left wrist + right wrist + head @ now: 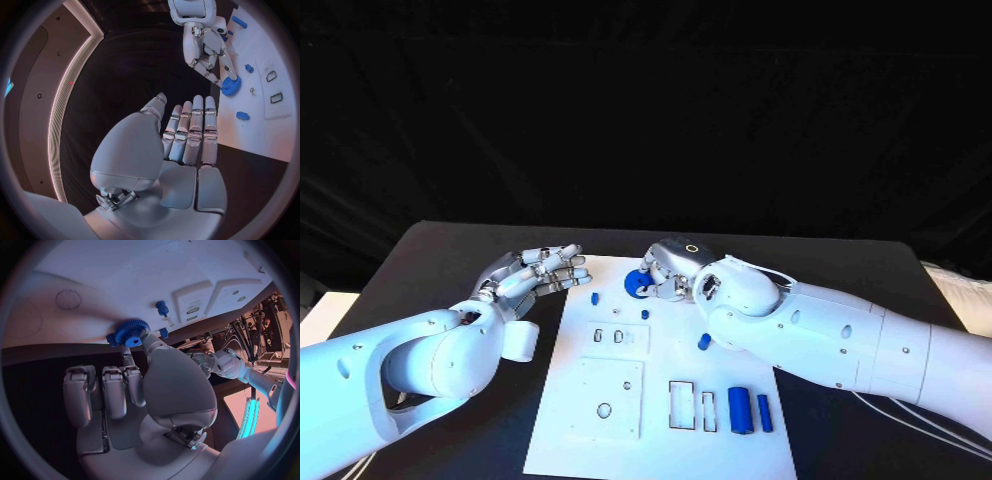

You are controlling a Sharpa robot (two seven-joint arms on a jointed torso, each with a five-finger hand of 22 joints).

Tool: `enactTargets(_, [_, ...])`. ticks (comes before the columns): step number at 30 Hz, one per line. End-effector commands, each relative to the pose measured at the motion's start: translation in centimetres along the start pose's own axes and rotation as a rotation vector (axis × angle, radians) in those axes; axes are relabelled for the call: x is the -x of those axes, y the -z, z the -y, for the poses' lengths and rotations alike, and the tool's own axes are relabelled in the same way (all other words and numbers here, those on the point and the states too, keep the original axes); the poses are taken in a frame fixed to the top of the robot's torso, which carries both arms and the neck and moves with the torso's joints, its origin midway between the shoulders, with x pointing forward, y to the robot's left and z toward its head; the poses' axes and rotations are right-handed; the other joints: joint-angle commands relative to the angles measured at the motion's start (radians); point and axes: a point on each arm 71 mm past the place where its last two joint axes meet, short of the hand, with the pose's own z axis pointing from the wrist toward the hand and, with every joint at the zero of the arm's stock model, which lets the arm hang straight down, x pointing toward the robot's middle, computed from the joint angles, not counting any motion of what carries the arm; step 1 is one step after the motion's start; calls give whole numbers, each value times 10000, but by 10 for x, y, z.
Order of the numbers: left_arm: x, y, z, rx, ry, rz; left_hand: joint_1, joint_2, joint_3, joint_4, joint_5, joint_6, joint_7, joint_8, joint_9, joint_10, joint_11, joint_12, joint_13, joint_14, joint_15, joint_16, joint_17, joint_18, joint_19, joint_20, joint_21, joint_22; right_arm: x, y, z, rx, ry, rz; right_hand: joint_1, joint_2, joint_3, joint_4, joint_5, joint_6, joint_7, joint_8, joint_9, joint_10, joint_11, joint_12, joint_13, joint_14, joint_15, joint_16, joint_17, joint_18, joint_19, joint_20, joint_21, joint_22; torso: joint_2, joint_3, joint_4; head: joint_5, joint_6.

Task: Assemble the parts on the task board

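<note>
The white task board (661, 420) lies in the middle of the black table. A blue gear (639, 285) sits at the board's far edge, and my right hand (678, 266) pinches it between thumb and a fingertip. The right wrist view shows the gear (130, 333) against the board (125, 280), with my right hand's other fingers (115, 390) curled in. My left hand (538, 275) hovers just off the board's far left corner, fingers stretched out and holding nothing. In the left wrist view, my left hand (187, 135) points toward the gear (230, 86) and the right hand (203, 45).
Small blue pegs lie on the board (594, 298) (646, 314) (705, 341). Two larger blue cylinders (738, 408) (764, 412) lie near its right front, beside rectangular slots (682, 405). A raised square block (607, 398) with a hole sits at the left front.
</note>
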Motion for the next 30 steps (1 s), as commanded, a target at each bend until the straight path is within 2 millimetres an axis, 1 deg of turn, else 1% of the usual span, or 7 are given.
enactTargets(1, [-2,0,2,-131,41,-137,12,5,-7,-76,-25,-16,59,-35,-6,-90,10,-13,-16,-64,8,-53,-22,115,-90,17,-64,0,-5,0,-2,58,114,-458,-353,-253,-233,213,-207,-384,19,-185,-138,586,93,-76,1942,931,50,-4,2091,-81,525,21,14,1676,-2,7,-5,-8,-33])
enactTargets(4, [-2,0,2,-125,38,-130,12,5,-7,-76,-25,-16,59,-35,-6,-90,10,-13,-16,-64,8,-53,-22,115,-90,17,-64,0,-6,-1,-3,78,-91,-566,-771,-470,-714,662,-207,-718,86,-176,-166,591,171,-71,1949,933,115,-1,2101,-88,546,91,31,1717,0,4,12,-23,-26])
enactTargets(6, [-2,0,2,-123,36,-125,12,5,-7,-76,-25,-16,59,-35,-6,-90,10,-13,-16,-64,8,-53,-22,115,-90,17,-64,0,-6,-1,-3,59,-159,-612,-936,-460,-1029,973,-180,-839,124,-169,-161,592,208,-72,1951,935,151,2,2109,-90,552,129,35,1728,-4,3,10,-27,-30])
enactTargets(8, [-2,0,2,-119,36,-125,12,5,-7,-76,-25,-16,59,-35,-6,-90,10,-13,-16,-64,8,-53,-22,115,-90,17,-64,0,-7,-1,-2,6,-237,-692,-1048,-323,-1321,1248,-79,-895,149,-163,-152,600,234,-54,1965,940,179,10,2132,-95,567,164,48,1756,-6,1,9,-29,-26])
enactTargets(15, [-1,1,2,-98,32,-116,10,0,-7,-82,-27,-21,62,-37,-7,-96,13,-13,-17,-66,10,-57,-26,116,-92,20,-66,2,-9,-2,2,-214,-363,-959,-1532,183,-1801,1269,662,-869,148,-152,-137,630,239,14,2013,952,188,31,2186,-104,590,183,67,1801,-3,8,-1,-32,-45])
enactTargets(22, [-1,1,2,-79,37,-128,13,-8,-7,-90,-27,-27,65,-41,-8,-102,16,-15,-17,-69,12,-60,-30,118,-95,23,-69,4,-10,-2,6,-499,-384,-1109,-1818,558,-2053,1281,961,-881,152,-159,-140,637,243,29,2027,954,192,37,2200,-111,608,187,81,1837,-6,12,3,-45,-48])
enactTargets(30, [-1,1,2,-73,38,-131,13,-8,-7,-90,-27,-27,65,-41,-8,-102,16,-15,-17,-69,12,-60,-30,118,-95,23,-69,4,-9,-1,7,-581,-438,-919,-1842,656,-2125,1257,1050,-880,150,-157,-139,640,242,37,2033,953,192,34,2192,-113,612,188,85,1845,-5,13,6,-48,-42])
